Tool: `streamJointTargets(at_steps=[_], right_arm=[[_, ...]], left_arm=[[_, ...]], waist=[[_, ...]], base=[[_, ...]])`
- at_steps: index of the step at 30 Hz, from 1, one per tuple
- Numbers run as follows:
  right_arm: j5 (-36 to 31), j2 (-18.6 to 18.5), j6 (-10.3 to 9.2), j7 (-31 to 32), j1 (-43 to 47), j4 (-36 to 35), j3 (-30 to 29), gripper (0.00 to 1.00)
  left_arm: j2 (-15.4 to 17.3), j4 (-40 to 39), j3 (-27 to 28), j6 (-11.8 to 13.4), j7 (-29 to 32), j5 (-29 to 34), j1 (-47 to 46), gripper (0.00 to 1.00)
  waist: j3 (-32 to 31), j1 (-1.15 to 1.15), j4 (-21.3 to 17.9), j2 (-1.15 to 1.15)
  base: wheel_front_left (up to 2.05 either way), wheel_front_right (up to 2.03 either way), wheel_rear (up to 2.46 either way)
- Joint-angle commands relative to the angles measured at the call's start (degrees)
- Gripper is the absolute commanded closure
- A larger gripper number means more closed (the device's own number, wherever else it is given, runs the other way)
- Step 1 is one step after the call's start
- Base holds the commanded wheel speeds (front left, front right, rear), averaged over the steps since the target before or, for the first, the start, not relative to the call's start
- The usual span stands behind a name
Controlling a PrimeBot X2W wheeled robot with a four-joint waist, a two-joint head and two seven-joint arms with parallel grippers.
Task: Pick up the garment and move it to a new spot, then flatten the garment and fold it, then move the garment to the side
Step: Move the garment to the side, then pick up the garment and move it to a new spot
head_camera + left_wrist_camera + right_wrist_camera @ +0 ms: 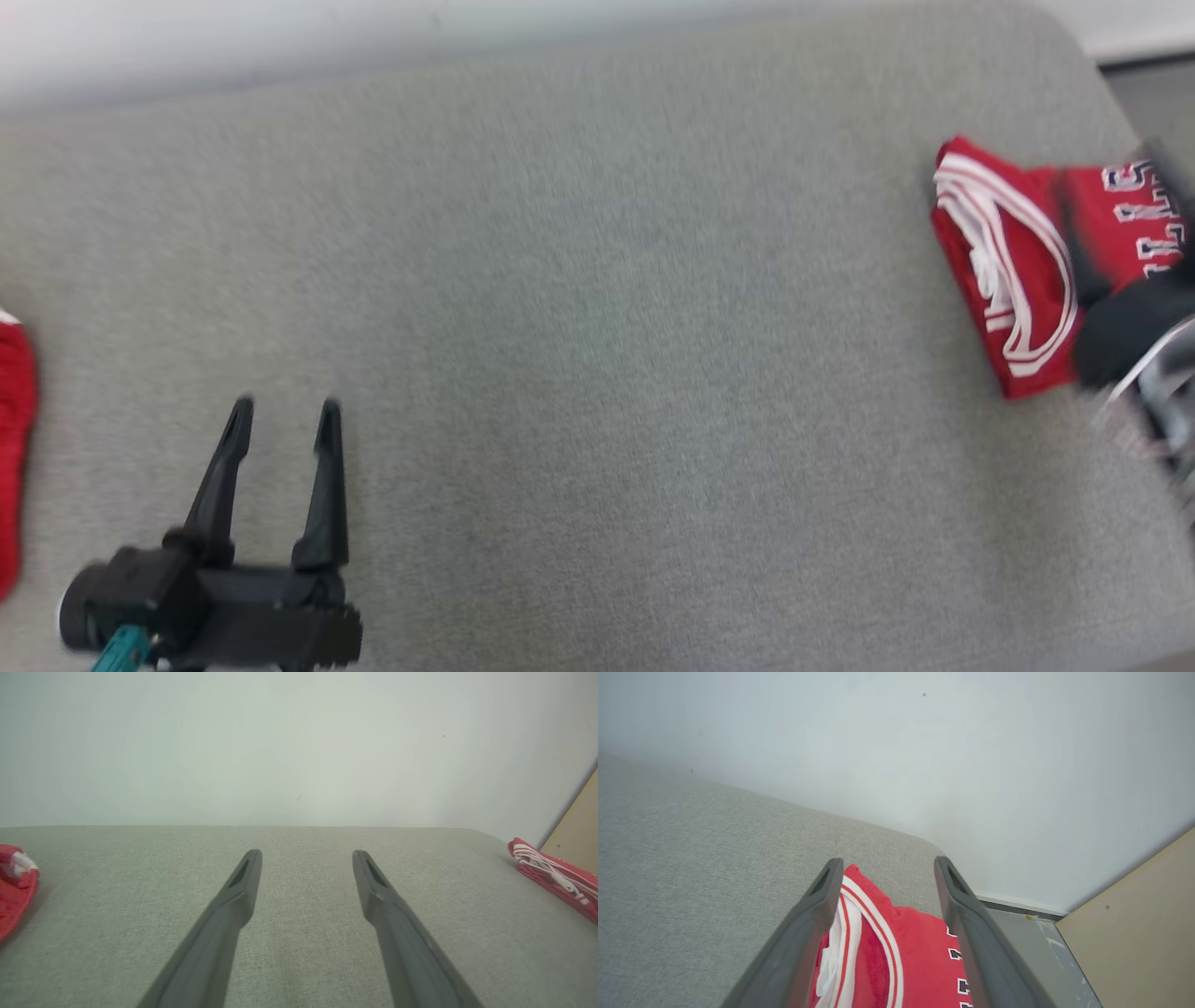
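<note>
Jersey lies folded at the desk's far right corner; I judge all steps done. My right hand gapes wide over it, left hand wide, empty.

We spot white block lettering on the red garment, too blurred and cropped to read; nothing else.

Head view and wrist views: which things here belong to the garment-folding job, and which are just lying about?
Job: folded red jersey with white trim, at the right end of the grey fabric-covered table; open right gripper over it; open left gripper, holding nothing.
Lying about: second red cloth at the table's left edge, untouched; beige board beyond the table.
</note>
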Motion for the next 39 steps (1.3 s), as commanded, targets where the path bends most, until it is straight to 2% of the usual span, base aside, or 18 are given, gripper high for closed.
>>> streamJointTargets(at_steps=[1,8,12,25,32,39], right_arm=[[-0.31,0.71,-0.12,-1.14,1.92,-0.58,0.16,0.00],[1.99,5.45,-0.12,-6.46,9.91,-4.75,0.86,0.00],[3.45,8.25,-0.12,-8.11,13.94,-6.77,-0.78,0.00],[3.25,14.30,-0.13,-9.02,28.06,-11.22,-4.72,0.00],[3.79,16.06,-0.13,-9.00,30.99,-10.12,-5.79,0.00],[3.25,15.18,-0.13,-8.90,31.27,-8.77,-5.13,0.00]], left_arm=[[-0.16,0.22,0.54,0.28,-0.05,0.23,1.44,0.00],[-0.86,2.51,3.46,1.20,-0.04,1.16,6.32,0.00],[-1.10,3.17,4.05,2.17,-0.04,1.38,8.88,0.00],[-1.46,4.26,4.04,3.19,-0.04,1.36,14.12,0.00],[-1.51,5.27,3.49,3.74,-0.04,1.27,14.51,0.00],[-1.53,7.50,2.94,4.41,-0.04,1.28,13.88,0.00]], waist=[[-5.75,0.01,2.23,0.00],[-12.56,0.01,3.48,0.00],[-15.68,0.01,4.32,0.00],[-19.48,0.01,5.50,0.00],[-20.02,0.01,5.31,0.00],[-20.34,0.01,5.42,0.00]], base=[[0.00,0.00,0.00],[0.00,0.00,0.00],[0.00,0.00,0.00],[0.00,0.00,0.00],[0.00,0.00,0.00],[0.00,0.00,0.00]])
